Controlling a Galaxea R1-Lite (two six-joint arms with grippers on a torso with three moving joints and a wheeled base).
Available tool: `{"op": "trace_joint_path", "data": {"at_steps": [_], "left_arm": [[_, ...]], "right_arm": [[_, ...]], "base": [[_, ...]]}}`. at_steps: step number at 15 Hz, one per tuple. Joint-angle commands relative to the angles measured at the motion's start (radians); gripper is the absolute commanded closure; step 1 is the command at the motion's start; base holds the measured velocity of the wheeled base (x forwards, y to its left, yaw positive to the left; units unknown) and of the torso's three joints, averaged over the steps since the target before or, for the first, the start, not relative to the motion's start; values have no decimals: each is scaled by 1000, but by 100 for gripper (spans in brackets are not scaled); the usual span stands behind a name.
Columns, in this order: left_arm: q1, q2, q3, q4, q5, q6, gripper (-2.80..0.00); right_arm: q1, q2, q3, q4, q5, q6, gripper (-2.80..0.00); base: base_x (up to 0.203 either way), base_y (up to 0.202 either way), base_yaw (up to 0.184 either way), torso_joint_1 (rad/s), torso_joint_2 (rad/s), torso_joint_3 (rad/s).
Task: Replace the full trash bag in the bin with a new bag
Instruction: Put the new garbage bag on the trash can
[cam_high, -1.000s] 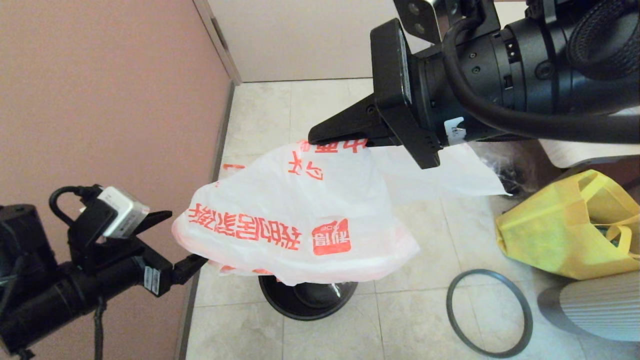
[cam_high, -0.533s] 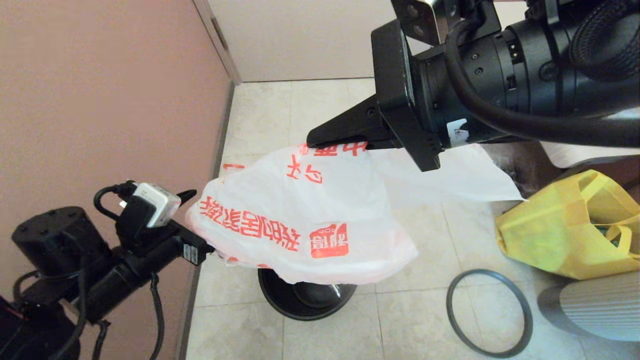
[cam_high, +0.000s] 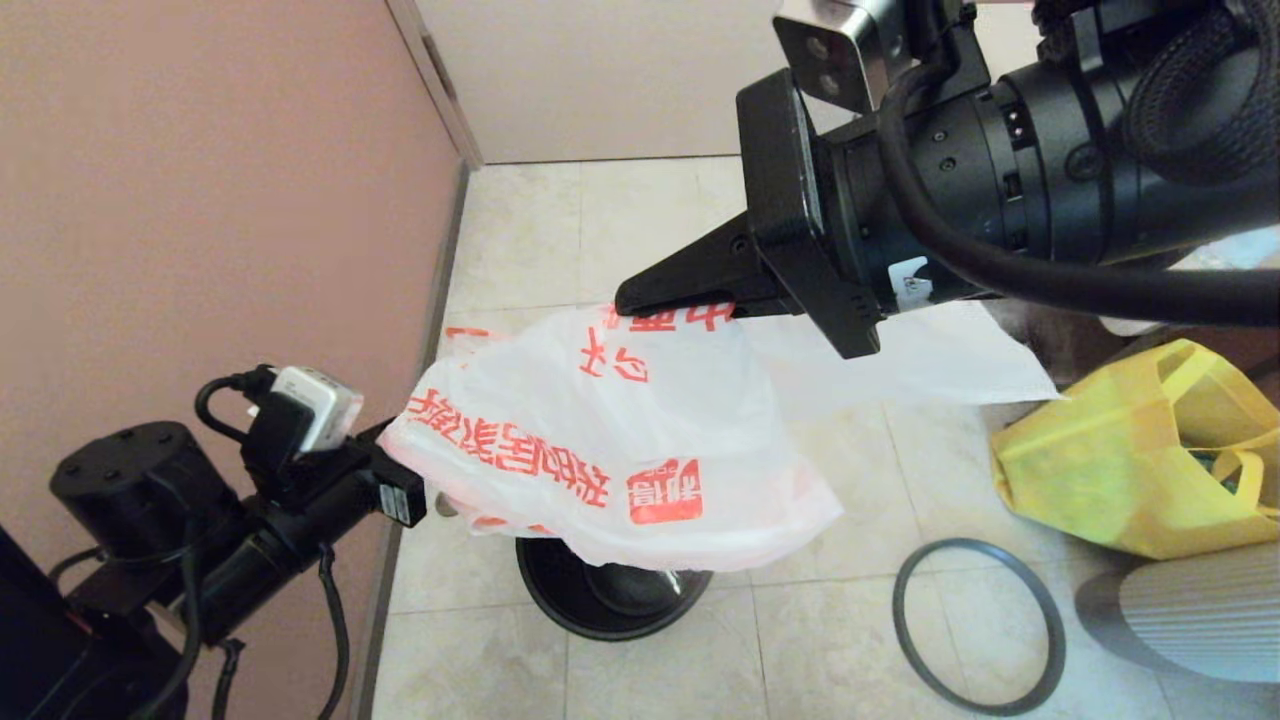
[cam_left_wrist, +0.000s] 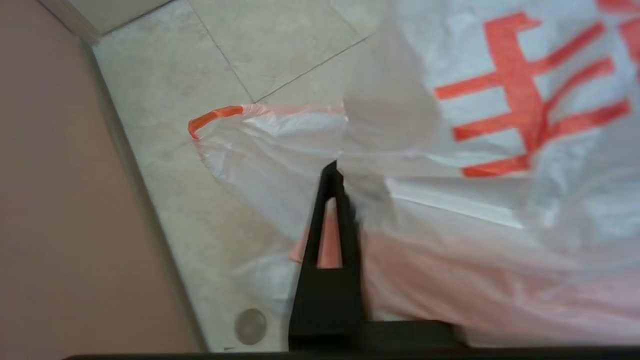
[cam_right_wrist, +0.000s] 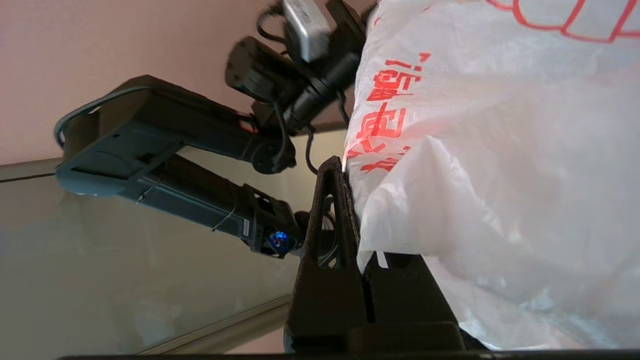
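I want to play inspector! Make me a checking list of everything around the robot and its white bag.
Surface: beige floor tiles.
Job's things: new bag stretched above the bin; hoop lies on the floor beside it.
Clutter: yellow tote.
Grippers: left gripper shut on the bag's edge; right gripper shut on the far edge.
Cables: black cable on the right arm.
Surroundings: pink wall.

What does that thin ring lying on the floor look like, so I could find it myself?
Start at the tiled floor and find the small dark bin under the white bag. To the bin's right, below the yellow tote, lies the grey hoop. It lies flat, thin and open in the middle, with bare tile showing through.
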Motion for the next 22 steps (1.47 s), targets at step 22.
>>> {"op": "trace_joint_path", "data": {"at_steps": [22], "left_arm": [[-91,-550,-534,1767,-527,-784,0]], "right_arm": [[-119,218,-5,-9,32,177,0]], "base": [[0,0,0,0,0,0]]}}
